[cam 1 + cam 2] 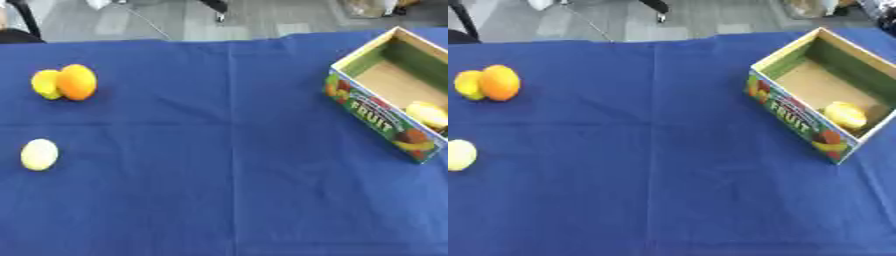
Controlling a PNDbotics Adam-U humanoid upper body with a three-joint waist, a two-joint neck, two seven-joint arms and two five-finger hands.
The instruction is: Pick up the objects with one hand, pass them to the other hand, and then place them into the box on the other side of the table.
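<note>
Right now neither of my hands shows in either eye view, so I cannot tell whether their fingers are spread or curled. What I have to work from is the layout: the orange fruit (78, 82) and the yellow fruit (45, 84) touch each other at the far left of the blue tablecloth (227, 150), and the pale round fruit (39, 154) lies alone nearer me on the same side, all well apart from the fruit box (798, 116) at the right, which already holds one yellow piece (845, 115). I judge my left hand the nearer one for the next pick, with the pale fruit closest, and the right hand the one to receive and drop into the box.
</note>
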